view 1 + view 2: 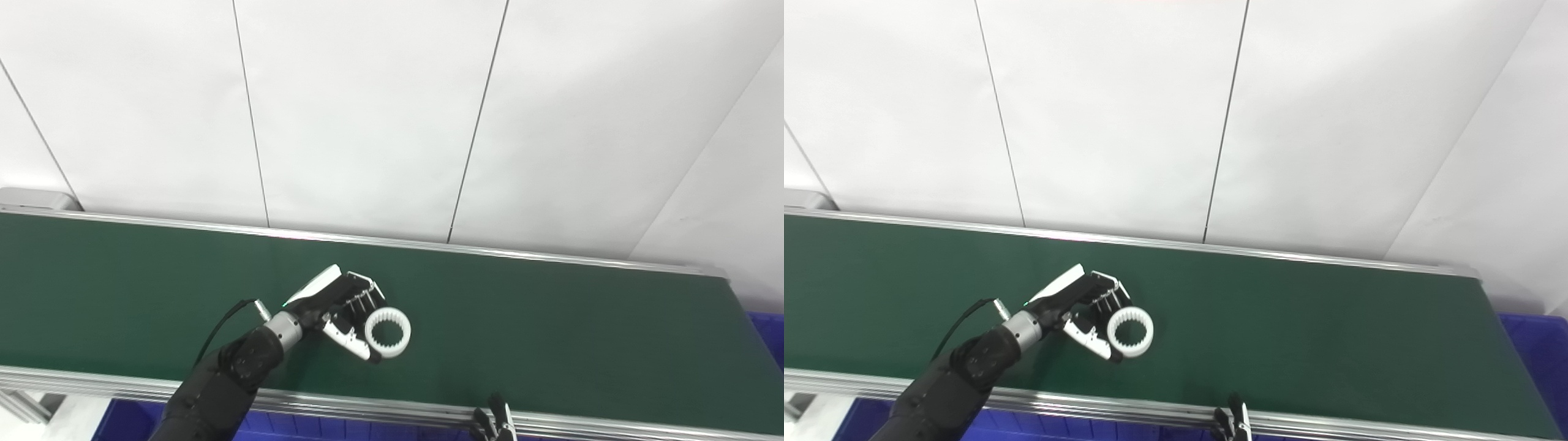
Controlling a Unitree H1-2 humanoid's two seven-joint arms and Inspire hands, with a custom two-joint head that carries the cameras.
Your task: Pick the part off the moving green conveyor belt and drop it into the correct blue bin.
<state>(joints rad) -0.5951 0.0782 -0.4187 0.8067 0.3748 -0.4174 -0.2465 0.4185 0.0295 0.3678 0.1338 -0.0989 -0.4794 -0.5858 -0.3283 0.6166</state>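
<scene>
White toothed ring (388, 332) on the green conveyor belt (551, 324), about midway along the belt and nearer its front rail (367, 407) than its rear rail. The left hand (343, 312) reaches over the front rail and grasps the ring: fingers (366, 295) curl against the ring's far side, the thumb (352, 340) presses its near side. Whether the ring rests on the belt or is lifted clear cannot be told. The right hand (495, 422) shows only fingertips at the front rail; its state cannot be told. Blue bins (768, 334) lie past the belt's right end and below the front rail.
</scene>
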